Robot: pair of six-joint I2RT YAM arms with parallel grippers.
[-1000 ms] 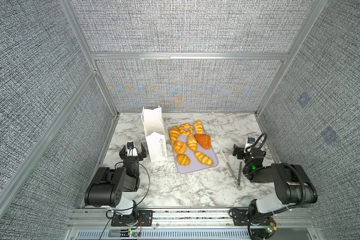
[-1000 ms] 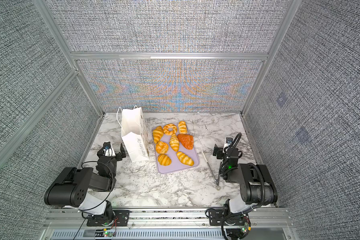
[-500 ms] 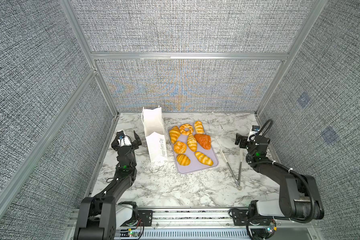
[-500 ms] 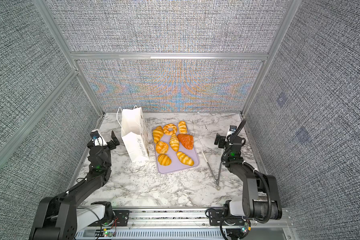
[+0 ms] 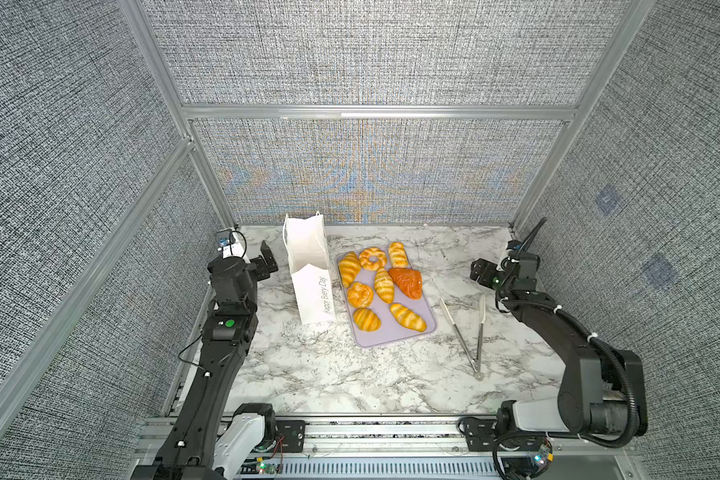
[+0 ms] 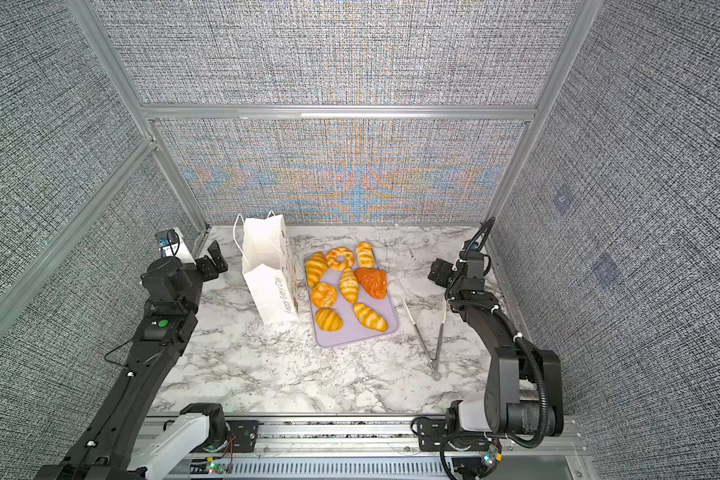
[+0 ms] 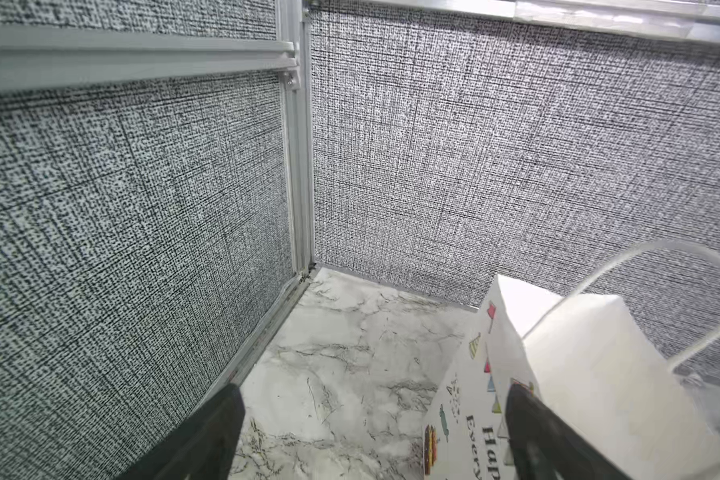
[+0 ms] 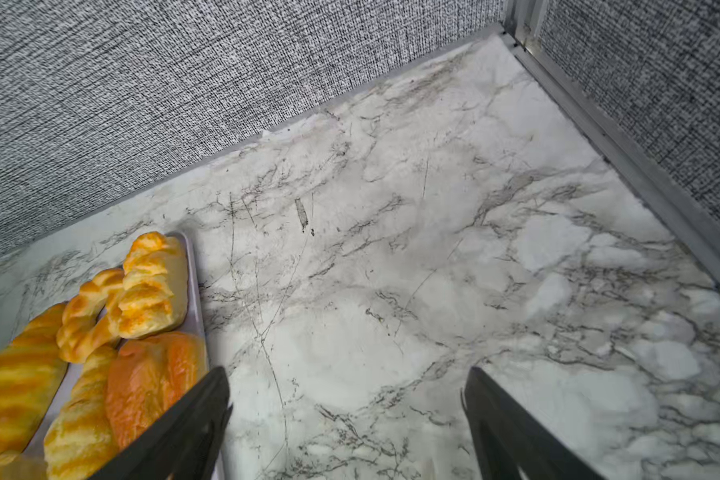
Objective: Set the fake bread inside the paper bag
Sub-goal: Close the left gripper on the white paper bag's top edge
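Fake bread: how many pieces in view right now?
8, all on the lavender tray: back croissant, ring, back roll; swirl bun, middle croissant, orange-brown triangle; front-left roll, front-right roll. Any inside the paper bag would be hidden.

bread point(image 5: 384, 285): eight glossy toy pastries, mostly golden-striped, one ring, one swirl, one darker orange-brown triangle; all lying flat on the lavender tray point(image 5: 391, 337) | bag point(image 5: 314, 291): white paper, string handles, standing upright, mouth open, just beside the tray
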